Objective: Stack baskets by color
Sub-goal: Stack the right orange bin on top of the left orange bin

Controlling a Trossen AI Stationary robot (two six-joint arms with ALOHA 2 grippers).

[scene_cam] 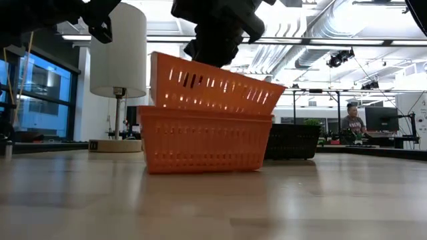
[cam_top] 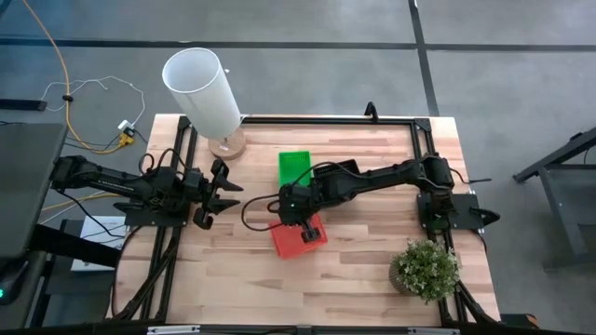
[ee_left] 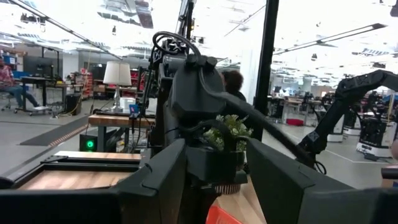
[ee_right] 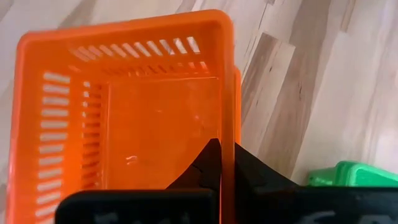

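Two red baskets are at the table's middle. The lower one (scene_cam: pixel 203 143) stands flat on the wood. The upper one (scene_cam: pixel 213 87) is tilted, with its right end sunk into the lower basket and its left end raised. My right gripper (ee_right: pixel 222 155) is shut on the upper basket (ee_right: pixel 124 124). A green basket (cam_top: pixel 294 167) lies just beyond them, and a black basket (scene_cam: pixel 293 141) stands behind on the right. My left gripper (cam_top: pixel 219 191) waits open at the table's left, well above the wood. My right gripper pinches the upper basket's far long wall (ee_right: pixel 226 118) near the rim, one finger inside the basket and one outside. The fingers slant down from the table's right side. The basket is tilted, its right end inside the lower basket and its left end up.
A tall white cylinder on a round wooden base (cam_top: pixel 203 88) stands at the far left corner. A small potted plant (cam_top: pixel 424 270) sits at the near right. A dark frame (cam_top: pixel 391 119) runs along the table's edges. Bare wood lies in front of the red baskets.
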